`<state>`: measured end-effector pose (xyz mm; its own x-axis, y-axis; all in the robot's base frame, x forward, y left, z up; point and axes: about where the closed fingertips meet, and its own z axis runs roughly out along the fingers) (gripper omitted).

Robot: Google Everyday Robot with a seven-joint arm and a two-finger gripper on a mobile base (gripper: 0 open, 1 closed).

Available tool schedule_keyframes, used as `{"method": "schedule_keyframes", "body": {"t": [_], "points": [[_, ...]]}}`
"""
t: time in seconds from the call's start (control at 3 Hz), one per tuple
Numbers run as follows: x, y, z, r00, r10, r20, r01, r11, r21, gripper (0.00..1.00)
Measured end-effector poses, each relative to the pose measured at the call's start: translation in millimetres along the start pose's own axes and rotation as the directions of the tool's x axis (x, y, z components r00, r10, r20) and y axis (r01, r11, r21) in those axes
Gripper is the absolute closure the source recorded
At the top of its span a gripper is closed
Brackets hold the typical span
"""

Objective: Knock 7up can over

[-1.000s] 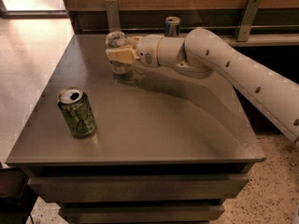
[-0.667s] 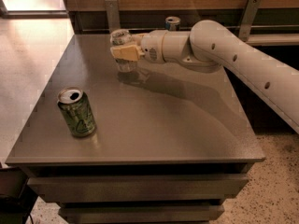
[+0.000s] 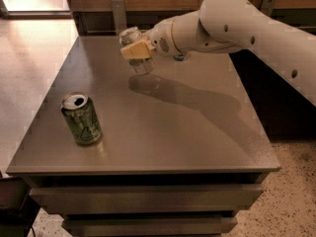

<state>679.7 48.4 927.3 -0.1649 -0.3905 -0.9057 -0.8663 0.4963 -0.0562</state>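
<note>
While the white arm (image 3: 247,26) reaches in from the right across the back of the counter (image 3: 197,132), the tool (image 3: 136,50) sits over the rear-left part of the surface.

Tool state: pinching the 7up can (image 3: 143,66). One yellowish finger pad (image 3: 134,49) lies flat across the near side of the can body; the opposite finger is hidden behind the can.

7up can: pale silvery body, silver top pointing up and to the left, base down and to the right. It is tilted, not upright. Its base looks clear of the counter, with a soft shadow (image 3: 147,83) lying on the surface just below and a little in front of it. No edge of the base touches the surface.

Dark green can (image 3: 82,119): upright near the front-left corner of the counter, top opened, well apart from the tool and the 7up can. No contact with either.

A small bluish part of another object (image 3: 180,58) shows under the wrist at the back of the counter; mostly hidden by the arm, cannot identify it.

Counter: grey-brown top, drawer fronts (image 3: 148,196) below the front edge. Speckled floor (image 3: 296,191) to the right, lighter floor to the left.
</note>
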Motion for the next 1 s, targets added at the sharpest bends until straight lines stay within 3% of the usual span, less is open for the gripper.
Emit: {"method": "schedule_keyframes", "body": {"t": [0.33,0.67,1.0], "points": [[1,5,-7,0.993,-0.019,-0.115,0.022,0.9995,0.023,1.00],[8,10,-5,0.969,-0.027,-0.247,0.036,0.9988,0.033,1.00],[23,14,2,0.925,-0.023,-0.379,0.039,0.9986,0.035,1.00]]}}
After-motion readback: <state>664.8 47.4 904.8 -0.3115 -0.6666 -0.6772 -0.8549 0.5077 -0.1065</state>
